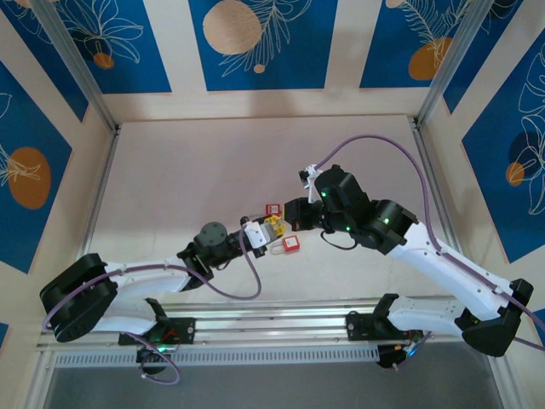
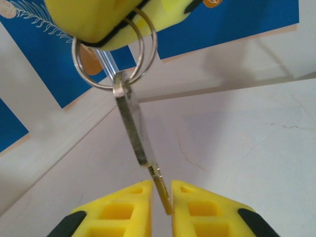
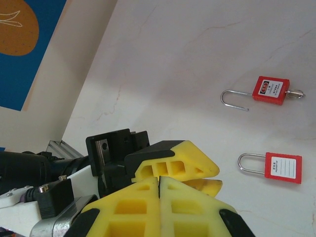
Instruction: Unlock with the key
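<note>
From above, the two arms meet over the middle of the table [image 1: 187, 162], with the left gripper [image 1: 262, 228] and right gripper [image 1: 285, 220] tip to tip. A far padlock [image 1: 273, 209] lies just beyond them and a near padlock [image 1: 291, 244] just this side. Both are red, and both lie on the table rather than in a grip.

At the left wrist, the key [image 2: 134, 131] hangs slanting from its key ring [image 2: 113, 54]. The right gripper [image 2: 108, 17] clamps the ring from above. Below, the left gripper [image 2: 162, 191] is closed to a slit on the key's brassy tip.

At the right wrist, the right gripper [image 3: 159, 195] has its fingers pressed together with no gap, and the left gripper [image 3: 197, 173] sits just beyond. Out on the table, the upper padlock [image 3: 269, 90] has a shackle that looks free at one end and something small and metallic at its base. The lower padlock [image 3: 283, 168] has its shackle shut. I cannot match these two to the far and near ones.

To my eye the work is early. The key is held, but it is nowhere near a keyhole. Inserting and turning it are left to do. Both grippers are busy with the key, so neither is free to steady a lock.
</note>
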{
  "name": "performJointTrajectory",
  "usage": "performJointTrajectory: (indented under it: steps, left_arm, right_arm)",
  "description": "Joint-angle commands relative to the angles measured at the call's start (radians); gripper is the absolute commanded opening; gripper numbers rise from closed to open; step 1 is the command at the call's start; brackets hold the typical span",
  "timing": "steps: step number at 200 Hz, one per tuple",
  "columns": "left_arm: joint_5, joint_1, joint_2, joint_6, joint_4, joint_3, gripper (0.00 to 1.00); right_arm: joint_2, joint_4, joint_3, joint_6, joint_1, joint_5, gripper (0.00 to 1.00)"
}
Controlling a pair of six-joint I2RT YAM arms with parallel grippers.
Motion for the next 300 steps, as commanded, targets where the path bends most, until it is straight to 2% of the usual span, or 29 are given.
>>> performJointTrajectory:
  steps: [1,55,78,116,150,190,212,240,276,300]
  left_arm:
    - [0.022,-0.002,-0.022,-0.015,0.011,0.006,0.13]
    - [0.031,-0.003,-0.028,-0.027,0.001,0.008,0.0]
    - [0.034,-0.002,-0.04,-0.053,-0.036,0.018,0.0]
    - [0.056,-0.002,-0.06,-0.067,-0.217,0.081,0.0]
    - [0.083,-0.002,-0.06,-0.117,-0.275,0.109,0.0]
    - [0.1,-0.002,-0.058,-0.168,-0.436,0.188,0.0]
    - [0.086,-0.002,-0.061,-0.184,-0.466,0.202,0.0]
    - [0.112,-0.002,-0.05,-0.194,-0.554,0.243,0.0]
    - [0.119,0.002,-0.024,-0.181,-0.726,0.325,0.0]
    - [0.13,0.016,-0.011,-0.173,-0.819,0.375,0.0]
  right_arm:
    - [-0.017,-0.02,0.002,0.016,-0.004,0.02,0.0]
    - [-0.036,-0.039,-0.019,0.022,-0.018,0.05,0.0]
    - [-0.055,-0.027,-0.04,0.019,-0.038,0.042,0.0]
    - [-0.057,-0.005,-0.068,0.019,-0.069,0.006,0.0]
    - [-0.06,0.025,-0.082,0.02,-0.108,-0.038,0.0]
    - [-0.045,0.028,-0.098,0.022,-0.151,-0.055,0.0]
    - [-0.062,0.067,-0.134,0.029,-0.186,-0.11,0.0]
    - [-0.094,0.11,-0.178,0.027,-0.228,-0.159,0.14]
    - [-0.187,0.201,-0.263,-0.087,-0.268,-0.18,0.39]
    - [-0.293,0.316,-0.382,-0.175,-0.29,-0.18,0.59]
